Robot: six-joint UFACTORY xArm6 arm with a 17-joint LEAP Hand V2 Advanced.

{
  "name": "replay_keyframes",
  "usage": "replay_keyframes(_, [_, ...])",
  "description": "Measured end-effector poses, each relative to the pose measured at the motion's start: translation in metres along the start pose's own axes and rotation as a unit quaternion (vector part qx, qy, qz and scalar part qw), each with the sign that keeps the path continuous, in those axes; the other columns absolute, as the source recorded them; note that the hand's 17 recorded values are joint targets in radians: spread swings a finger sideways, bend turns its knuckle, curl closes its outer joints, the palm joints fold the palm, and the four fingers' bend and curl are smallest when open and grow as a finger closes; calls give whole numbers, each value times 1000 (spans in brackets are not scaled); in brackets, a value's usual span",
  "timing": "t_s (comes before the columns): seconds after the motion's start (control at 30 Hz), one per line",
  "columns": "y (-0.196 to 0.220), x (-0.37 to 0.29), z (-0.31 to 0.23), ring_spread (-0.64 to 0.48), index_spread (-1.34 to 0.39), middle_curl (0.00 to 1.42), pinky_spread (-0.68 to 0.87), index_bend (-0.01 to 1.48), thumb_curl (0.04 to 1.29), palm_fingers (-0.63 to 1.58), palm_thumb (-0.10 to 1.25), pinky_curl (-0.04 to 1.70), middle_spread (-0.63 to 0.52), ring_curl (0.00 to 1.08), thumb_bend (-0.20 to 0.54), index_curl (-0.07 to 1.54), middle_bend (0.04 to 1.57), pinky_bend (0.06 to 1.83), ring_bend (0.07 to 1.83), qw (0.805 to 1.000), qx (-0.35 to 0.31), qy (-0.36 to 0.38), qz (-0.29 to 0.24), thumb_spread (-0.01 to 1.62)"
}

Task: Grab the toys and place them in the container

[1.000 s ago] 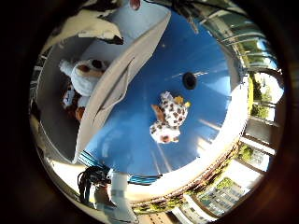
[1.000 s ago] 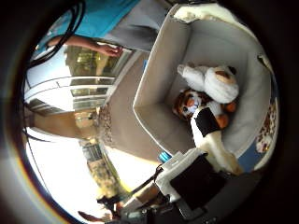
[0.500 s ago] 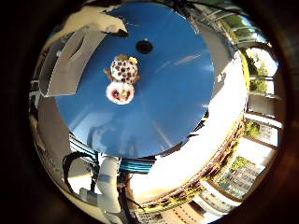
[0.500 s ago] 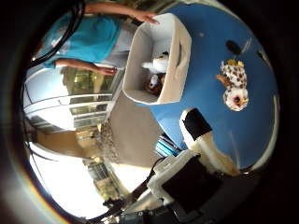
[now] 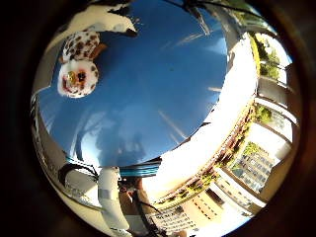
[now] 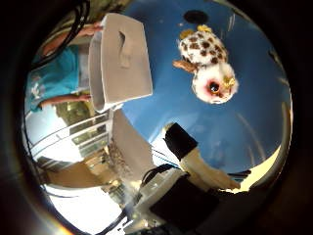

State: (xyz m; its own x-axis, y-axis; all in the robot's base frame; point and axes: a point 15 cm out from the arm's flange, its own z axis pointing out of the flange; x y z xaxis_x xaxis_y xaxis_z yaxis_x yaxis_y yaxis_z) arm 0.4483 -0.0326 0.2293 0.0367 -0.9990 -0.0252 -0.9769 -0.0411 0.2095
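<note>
While the white-and-black robot hand (image 6: 188, 161) is hovering over the round blue tabletop (image 5: 158, 84), one finger is reaching out straight from the palm, its black tip and white segment showing uncurled and holding nothing; how the other fingers are standing cannot be told. A plush white owl toy with brown spots, orange-yellow feet and a pink-ringed face (image 6: 208, 63) is lying on its back on the bare blue surface, apart from the finger and touching nothing else. A pale grey fabric container with a loop handle on its wall (image 6: 122, 61) is sitting at the edge of the tabletop, near the owl but clear of it; its opening is facing away from the palm, so its contents are not showing. A small dark round hole (image 6: 195, 16) is showing in the tabletop just beyond the owl's feet. A person in a teal shirt (image 6: 51, 78) is standing just behind the container, an arm lying along its far side; whether it is touching cannot be told. Beyond the table's edge, railings and buildings are showing in bright daylight.
</note>
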Motion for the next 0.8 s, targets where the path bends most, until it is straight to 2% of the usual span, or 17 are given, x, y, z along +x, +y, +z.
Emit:
replay_keyframes(0.13, [-6,-20,32,317,137,356,444,155,324,271,308,182,170,343,-47,229,230,729,544,999,-25,28,12,1062])
replay_keyframes(0.33, [-19,-38,76,302,143,380,432,161,313,332,303,149,138,346,-33,232,277,678,576,998,-52,41,23,1055])
replay_keyframes(0.4, [-21,-44,87,285,134,400,424,167,310,414,304,126,97,359,-33,234,329,629,629,997,-63,45,16,1055])
replay_keyframes(0.5, [-20,-56,94,245,45,448,415,227,318,690,358,81,23,382,-9,252,456,576,723,996,-69,49,3,1078])
replay_keyframes(0.57, [-20,-61,93,226,-34,473,421,279,334,893,418,84,-13,398,4,266,500,636,764,996,-67,51,-2,1097])
replay_keyframes(0.63, [-17,-62,91,194,-135,528,429,338,358,1200,501,113,-36,433,16,294,606,758,838,996,-69,60,-13,1111])
replay_keyframes(0.7, [-14,-59,89,162,-195,578,424,378,374,1267,550,169,-53,479,17,333,677,899,902,994,-75,79,-24,1112])
replay_keyframes(0.73, [-11,-57,88,133,-246,621,415,406,391,1242,606,213,-73,519,21,361,740,1007,974,993,-80,87,-29,1109])
replay_keyframes(0.8, [-5,-52,82,103,-294,668,395,435,405,1195,652,247,-91,554,20,387,815,1084,1043,992,-85,92,-34,1110])
